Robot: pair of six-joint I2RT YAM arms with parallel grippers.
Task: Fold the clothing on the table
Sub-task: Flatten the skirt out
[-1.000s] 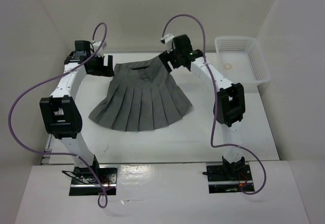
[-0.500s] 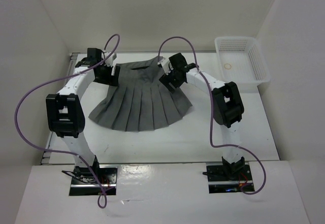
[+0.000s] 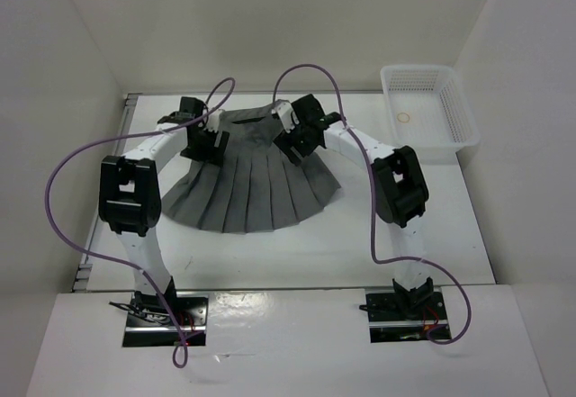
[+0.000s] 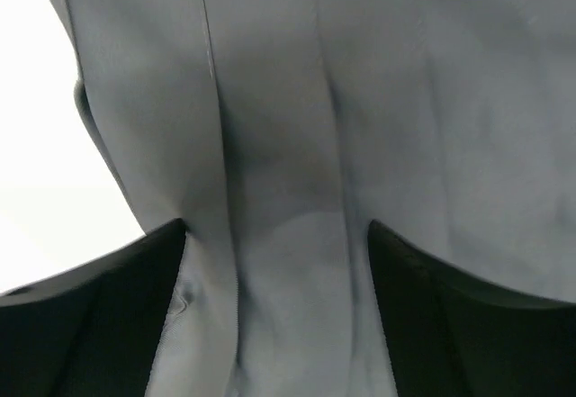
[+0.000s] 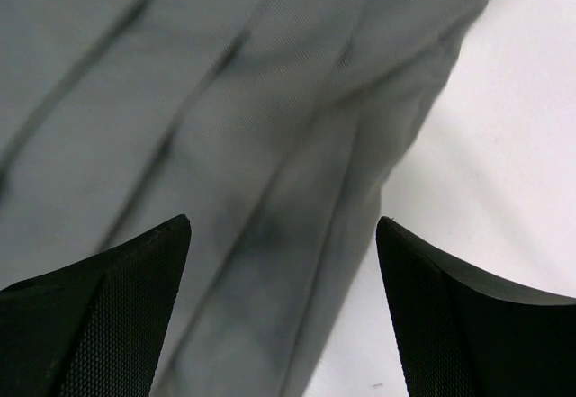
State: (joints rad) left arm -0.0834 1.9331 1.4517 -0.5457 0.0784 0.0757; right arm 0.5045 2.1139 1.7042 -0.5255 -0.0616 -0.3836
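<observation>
1. Left claw (image 4: 277,226): I read the two fingers (image 4: 108,316) as spread wide, released, gripping nothing. The wrist camera shows grey pleats of the skirt (image 4: 360,100) running between them, with white table (image 4: 36,145) showing past the skirt's edge on the left side of that view. The claw is close over the cloth; I cannot tell whether the fingertips touch it.

2. Right claw (image 5: 283,221): also spread wide and released. Its fingers (image 5: 90,316) straddle the skirt's (image 5: 180,100) side edge, one over pleats, the other over bare table (image 5: 504,145).

3. From the overhead camera, the skirt (image 3: 247,190) lies flat on the table (image 3: 297,244), beyond the arm bases, with its wide hem toward me and its narrow waistband on the far side. The left claw (image 3: 205,143) sits over the upper left part of the skirt and the right claw (image 3: 290,138) over the upper right part, both just below the waistband.

4. Change over the last second: the left claw was on bare table beside the left end of the waistband and has moved inward onto the cloth. The right claw was at the waistband's right corner and has moved toward me. The skirt has kept its place and outline.

5. At the far right, a white mesh basket (image 3: 454,113) stands well apart from the skirt.
</observation>
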